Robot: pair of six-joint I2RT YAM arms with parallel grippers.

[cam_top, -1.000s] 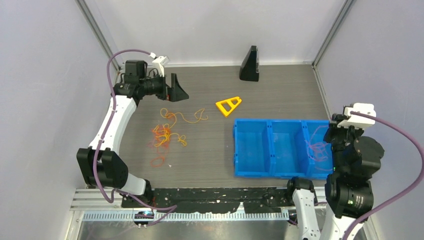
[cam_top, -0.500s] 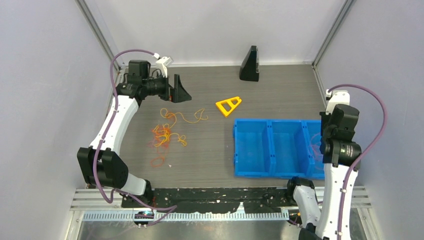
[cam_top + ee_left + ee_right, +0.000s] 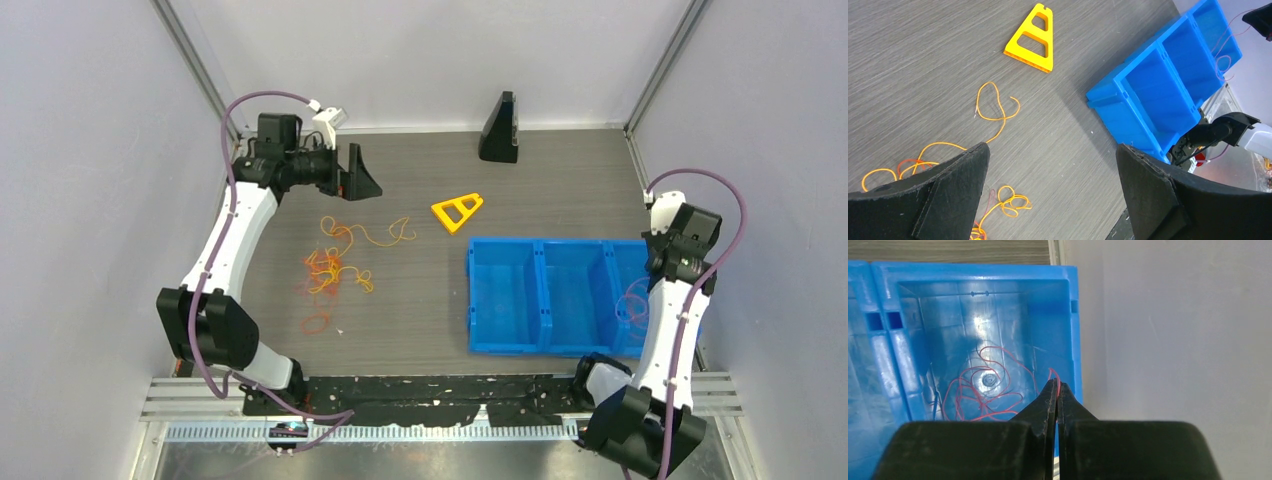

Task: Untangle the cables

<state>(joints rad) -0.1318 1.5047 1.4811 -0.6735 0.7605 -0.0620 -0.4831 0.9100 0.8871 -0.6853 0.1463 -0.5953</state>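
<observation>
The cables lie as a loose tangle of orange, yellow and red loops on the dark table, left of centre. My left gripper is open and empty, held above the table behind the tangle. In the left wrist view an orange strand and yellow loops lie below the open left gripper. My right gripper is shut on a thin red cable that coils on the floor of the blue bin's right compartment.
A blue bin with three compartments stands at the right; it also shows in the left wrist view. A rigid yellow triangular frame lies mid-table. A black stand sits at the back. The enclosure wall is close to the bin.
My right arm has come down and stretched out over the bin's right compartment, still with the red cable. My left gripper has shifted only slightly.
</observation>
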